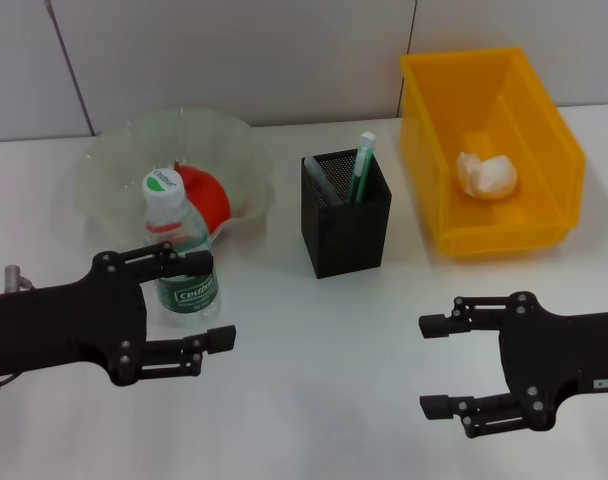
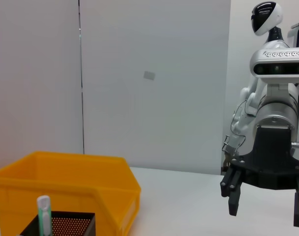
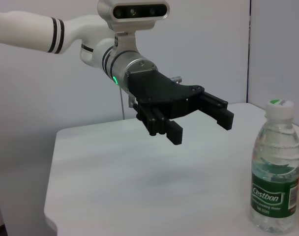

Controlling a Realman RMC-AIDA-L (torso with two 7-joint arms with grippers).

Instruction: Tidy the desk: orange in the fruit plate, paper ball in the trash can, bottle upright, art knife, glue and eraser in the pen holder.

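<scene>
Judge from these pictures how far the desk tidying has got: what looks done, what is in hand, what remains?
Mostly done, it seems. The crumpled white paper ball lies in the yellow plastic bin. An orange-red fruit sits in the clear glass plate. The clear green-labelled water bottle stands upright. Stationery fills the black mesh pen holder, though I cannot identify each item. The left pincer and right pincer are open, holding nothing.

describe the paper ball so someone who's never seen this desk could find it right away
Start at the big yellow bin at the back of the white desk, on the robot's right, beside the black mesh pen holder. Look inside it: the paper ball is the crumpled white wad lying on the bin floor. Nothing else is seen in the bin, and nothing else here is crumpled.
</scene>
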